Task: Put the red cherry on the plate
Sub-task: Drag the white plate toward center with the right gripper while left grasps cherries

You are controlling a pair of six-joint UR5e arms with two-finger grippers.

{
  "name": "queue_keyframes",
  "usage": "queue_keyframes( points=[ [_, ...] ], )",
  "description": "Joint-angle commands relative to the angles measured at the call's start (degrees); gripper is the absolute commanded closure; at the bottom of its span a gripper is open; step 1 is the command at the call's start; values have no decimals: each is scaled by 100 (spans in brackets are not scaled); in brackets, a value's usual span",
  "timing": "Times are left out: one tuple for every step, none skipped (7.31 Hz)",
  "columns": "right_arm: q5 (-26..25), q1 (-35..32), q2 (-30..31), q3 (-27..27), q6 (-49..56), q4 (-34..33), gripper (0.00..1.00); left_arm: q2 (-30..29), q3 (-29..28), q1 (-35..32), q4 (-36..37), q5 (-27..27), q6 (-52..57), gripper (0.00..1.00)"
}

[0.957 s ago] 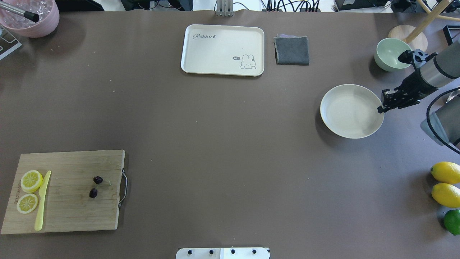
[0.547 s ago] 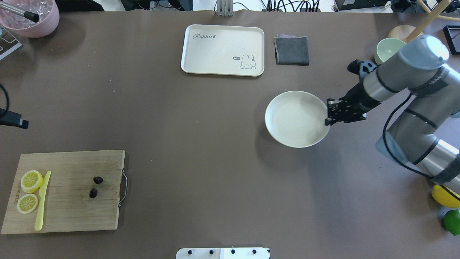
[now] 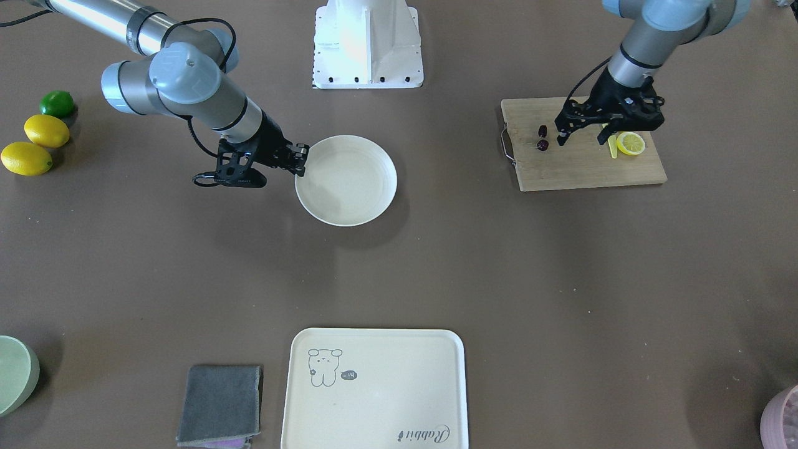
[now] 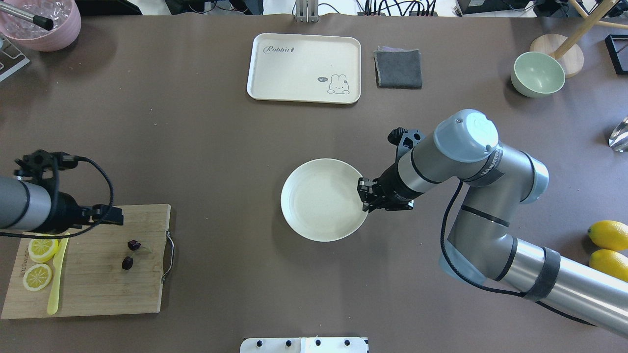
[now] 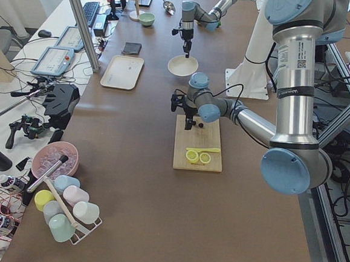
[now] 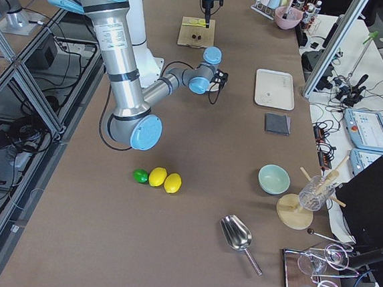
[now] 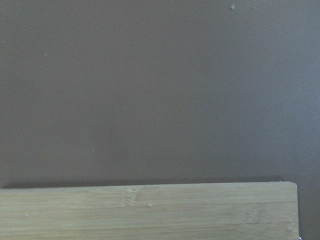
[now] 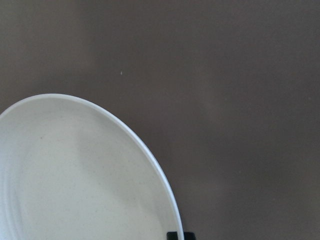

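Note:
The red cherry (image 4: 127, 263) lies on a wooden cutting board (image 4: 93, 294) at the near left, two dark cherries on one thin stem. My left gripper (image 4: 117, 216) hangs open over the board's far edge, a little behind the cherry (image 3: 543, 144), holding nothing. The plate (image 4: 319, 196) sits near the table's middle. My right gripper (image 4: 364, 197) is shut on the plate's right rim. In the right wrist view the plate (image 8: 75, 175) fills the lower left. The left wrist view shows only the board's edge and bare table.
On the board lie two lemon slices (image 4: 43, 246) and a yellow knife (image 4: 58, 274). At the back are a cream tray (image 4: 304, 68), a grey cloth (image 4: 398, 68), a pale green bowl (image 4: 537, 73) and a pink bowl (image 4: 39, 22). Lemons (image 4: 608, 235) sit at the right edge.
My right gripper has pulled the plate from the right side toward the table's middle and nearer the robot. My left arm has come into view over the cutting board.

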State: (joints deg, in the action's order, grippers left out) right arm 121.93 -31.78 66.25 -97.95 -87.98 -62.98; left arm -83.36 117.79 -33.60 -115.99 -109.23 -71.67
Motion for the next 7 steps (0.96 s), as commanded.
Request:
queue_keyframes(
  points=[
    [-449, 452, -120, 31, -149, 5, 100, -329, -2, 581, 427, 436, -312, 11],
    [-486, 540, -129, 31, -184, 5, 100, -330, -2, 661, 428, 508, -312, 16],
    [-486, 585, -155, 22, -246, 5, 100, -330, -37, 653, 428, 508, -251, 18],
    [-495, 646, -164, 31, -255, 5, 100, -339, -72, 661, 428, 500, -233, 18],
    [-487, 690, -165, 31, -255, 5, 100, -347, -98, 653, 428, 500, -207, 20],
    [-495, 725, -156, 31, -246, 5, 100, -365, -151, 653, 420, 500, -15, 21],
    [-495, 726, -156, 31, -255, 5, 100, -391, -177, 653, 420, 500, -22, 26]
  ],
)
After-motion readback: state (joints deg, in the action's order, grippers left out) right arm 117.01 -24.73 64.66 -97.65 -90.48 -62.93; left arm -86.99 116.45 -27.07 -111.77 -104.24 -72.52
